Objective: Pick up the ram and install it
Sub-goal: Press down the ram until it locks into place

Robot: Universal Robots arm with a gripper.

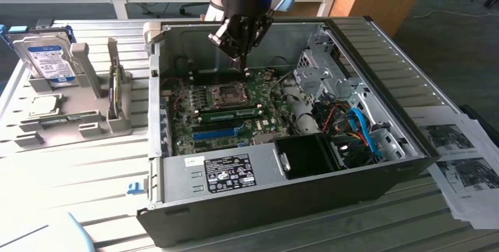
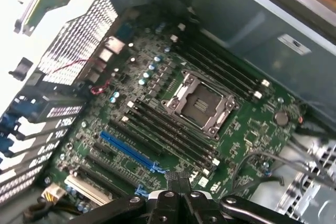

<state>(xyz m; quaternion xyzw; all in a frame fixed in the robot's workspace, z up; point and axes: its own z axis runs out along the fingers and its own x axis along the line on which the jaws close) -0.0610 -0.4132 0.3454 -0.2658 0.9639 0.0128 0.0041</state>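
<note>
My gripper (image 1: 240,64) hangs shut over the open computer case (image 1: 390,59), above the back part of the motherboard (image 1: 183,106), and nothing shows between its fingers. In the wrist view the closed fingertips (image 2: 179,179) point down at the board near the CPU socket (image 2: 199,103) and the rows of black memory slots (image 2: 173,135). A long thin green stick, which looks like the ram (image 1: 231,113), stands along the slots between the CPU socket (image 1: 228,93) and the blue slot (image 1: 216,132). The gripper is well above it and does not touch it.
A grey rack (image 1: 93,124) on the exterior view's left holds a silver hard drive (image 1: 45,59) and an upright green-edged board (image 1: 115,91). Drive cages and cables (image 1: 351,123) fill the case's right side. Printed sheets (image 1: 460,158) lie on the table beside it.
</note>
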